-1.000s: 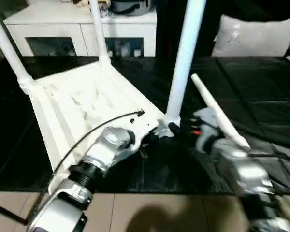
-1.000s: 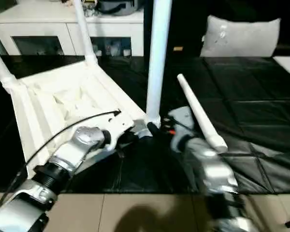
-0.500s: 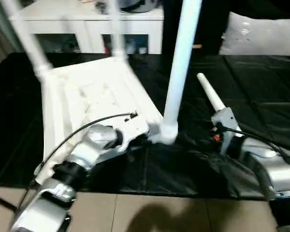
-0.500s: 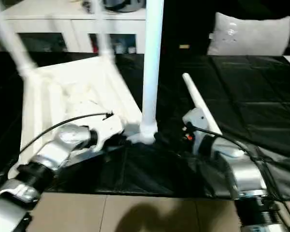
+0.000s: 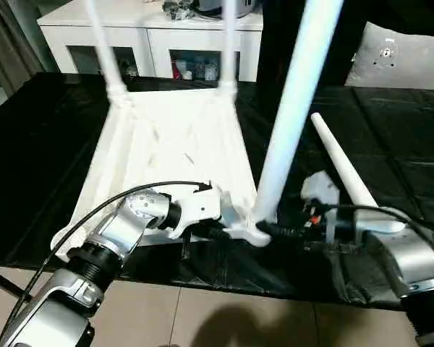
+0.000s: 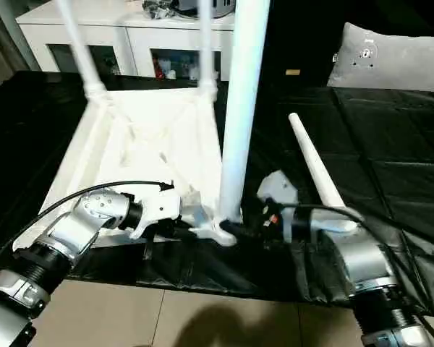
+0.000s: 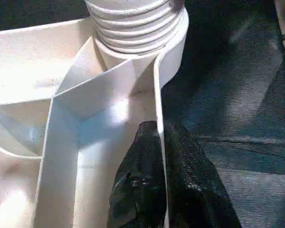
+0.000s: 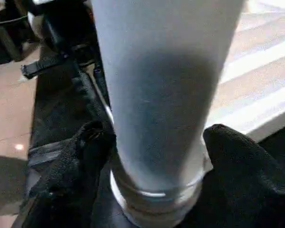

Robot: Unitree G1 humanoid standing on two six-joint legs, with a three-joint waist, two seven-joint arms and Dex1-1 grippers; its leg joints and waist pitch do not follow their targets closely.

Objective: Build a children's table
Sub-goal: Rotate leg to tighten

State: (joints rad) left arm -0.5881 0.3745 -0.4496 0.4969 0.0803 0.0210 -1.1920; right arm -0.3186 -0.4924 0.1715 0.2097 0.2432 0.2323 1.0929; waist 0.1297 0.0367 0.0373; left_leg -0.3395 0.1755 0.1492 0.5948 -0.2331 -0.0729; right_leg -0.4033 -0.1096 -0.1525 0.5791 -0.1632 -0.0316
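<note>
Your left gripper (image 7: 157,156) is pinching the tabletop (image 5: 170,144) rim, jaws nearly closed, just below the corner socket (image 7: 137,28). A leg (image 8: 156,95) is standing in that socket, and your right gripper (image 8: 154,156) is flanking its base, jaws wide.

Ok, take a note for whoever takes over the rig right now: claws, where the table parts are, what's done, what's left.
Left claw: shut, pinching the rim wall of the upside-down tabletop beside the near corner socket.
Right claw: fingers either side of the base of the near leg, which stands in that socket; whether they press on it I cannot tell.
Done: two far legs stand in the far corners, the near leg is in its socket but not yet fully screwed in.
Left: the fourth leg lies loose on the black mat by the right arm; it needs fitting, likely into the near-left corner, which is hidden by the left arm.
</note>
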